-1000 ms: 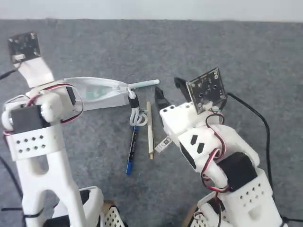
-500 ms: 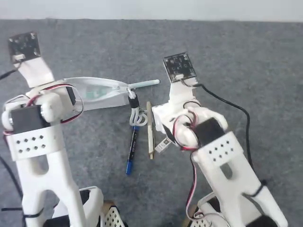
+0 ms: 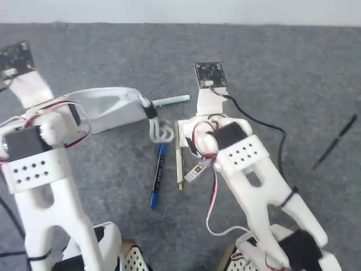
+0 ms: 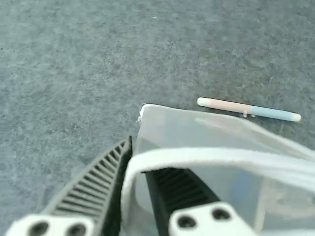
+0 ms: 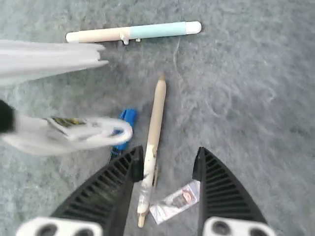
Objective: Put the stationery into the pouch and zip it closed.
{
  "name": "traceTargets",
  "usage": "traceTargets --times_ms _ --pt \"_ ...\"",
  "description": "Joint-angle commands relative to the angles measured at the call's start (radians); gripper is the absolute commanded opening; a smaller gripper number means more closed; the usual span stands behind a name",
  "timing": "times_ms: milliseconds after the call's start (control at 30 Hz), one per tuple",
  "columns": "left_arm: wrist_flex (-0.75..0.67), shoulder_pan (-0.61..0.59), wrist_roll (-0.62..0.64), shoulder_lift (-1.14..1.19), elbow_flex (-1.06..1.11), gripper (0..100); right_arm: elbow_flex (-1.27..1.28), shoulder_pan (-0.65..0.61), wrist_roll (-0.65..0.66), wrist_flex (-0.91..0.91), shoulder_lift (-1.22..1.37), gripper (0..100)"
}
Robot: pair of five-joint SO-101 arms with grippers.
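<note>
A translucent white pouch (image 3: pixel 107 110) hangs tilted off the carpet, its rim pinched in my shut left gripper (image 4: pixel 139 160). Its white loop strap (image 3: pixel 159 131) dangles over the top of a blue pen (image 3: pixel 158 175). A wooden pencil (image 3: pixel 179 155) lies beside the blue pen, and my right gripper (image 5: pixel 167 157) hovers open right above it, one finger on each side. A beige and light-blue pen (image 3: pixel 169 101) lies past the pouch's mouth. The same pen (image 4: pixel 248 109) shows beyond the pouch (image 4: pixel 221 147) in the left wrist view. The pencil (image 5: pixel 153 132) runs between my right fingers (image 5: pixel 120 182).
A small paper tag (image 3: pixel 196 169) lies by the pencil's near end. A black cable (image 3: pixel 254 121) trails from the right arm. Grey carpet (image 3: pixel 293 68) stretches bare to the right and at the back.
The right arm has moved down over the pencil. The left arm has drawn the pouch slightly left, dragging the strap over the blue pen.
</note>
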Motion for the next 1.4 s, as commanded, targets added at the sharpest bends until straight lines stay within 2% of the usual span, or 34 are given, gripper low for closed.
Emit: traceTargets --times_ms 0,500,667,867,1067,1367 --pt "-0.005 -0.025 0.009 -0.011 -0.025 1 -0.097 0.012 -0.009 -0.025 0.05 15.9" --pt "-0.002 -0.041 0.008 -0.011 -0.024 1 -0.371 0.01 -0.008 -0.025 0.464 15.8" --pt "-0.002 -0.072 -0.005 -0.011 -0.022 1 -0.463 -0.004 0.068 -0.025 0.605 15.8" --pt "-0.002 -0.071 -0.008 -0.011 -0.019 1 -0.554 -0.007 0.069 -0.025 0.727 15.8" --pt "0.0 -0.071 -0.009 -0.011 -0.018 1 -0.626 -0.021 0.087 -0.025 0.832 7.9" --pt "0.002 -0.074 -0.011 -0.011 -0.007 1 -0.66 -0.027 0.12 -0.005 0.918 5.8"
